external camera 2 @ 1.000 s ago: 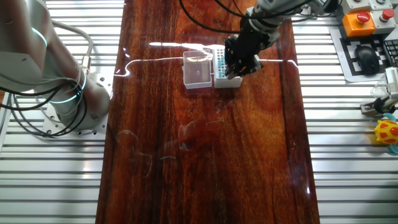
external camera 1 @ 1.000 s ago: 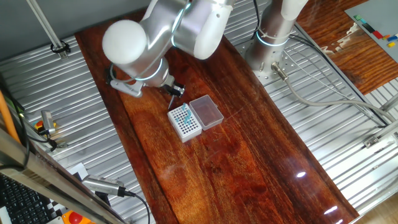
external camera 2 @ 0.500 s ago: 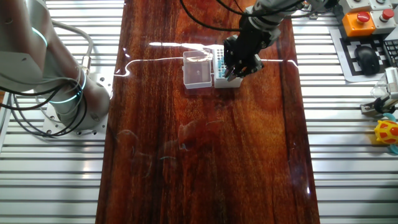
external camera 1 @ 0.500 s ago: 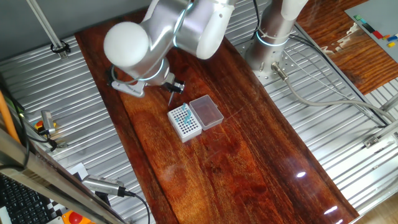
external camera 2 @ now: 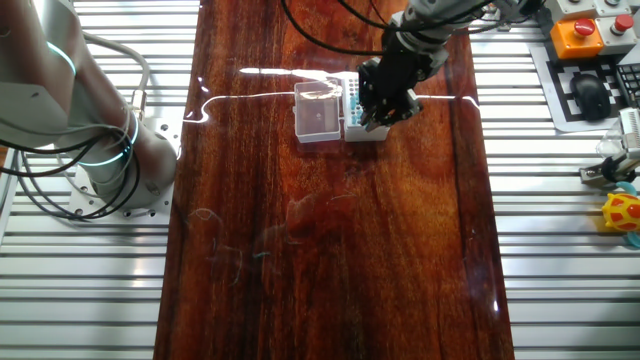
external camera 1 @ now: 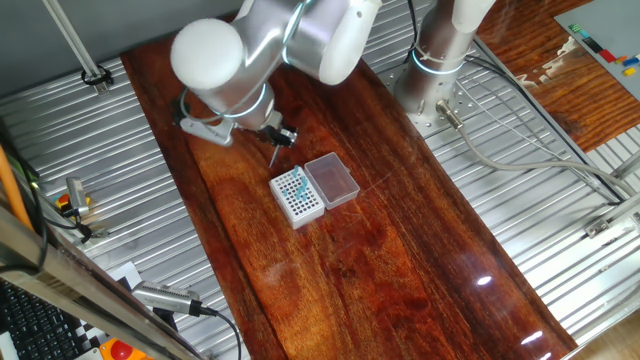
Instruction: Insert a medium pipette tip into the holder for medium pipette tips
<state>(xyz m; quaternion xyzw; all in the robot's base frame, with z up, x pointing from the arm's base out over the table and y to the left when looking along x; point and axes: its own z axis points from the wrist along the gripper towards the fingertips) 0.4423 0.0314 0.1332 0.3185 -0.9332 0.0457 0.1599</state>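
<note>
Broadly, your dark wooden worktop (external camera 1: pixel 400 250) runs between ribbed metal panels, with the silver arm (external camera 1: pixel 260 50) bent low over its far end. Below that, the holder for medium pipette tips (external camera 1: pixel 297 196) sits flat on the wood, its grid of holes facing up and its clear lid (external camera 1: pixel 332 180) lying open, attached on one side. Your hand (external camera 1: pixel 277 140) hangs just beside the holder's far corner, above the wood. Its fingers are pinched on the medium pipette tip (external camera 1: pixel 274 157), which points down from the fingertips, its lower end near the holder's edge but apart from the grid. From the other fixed view, the hand (external camera 2: pixel 384 100) overlaps the holder (external camera 2: pixel 357 112) and hides the tip.
</note>
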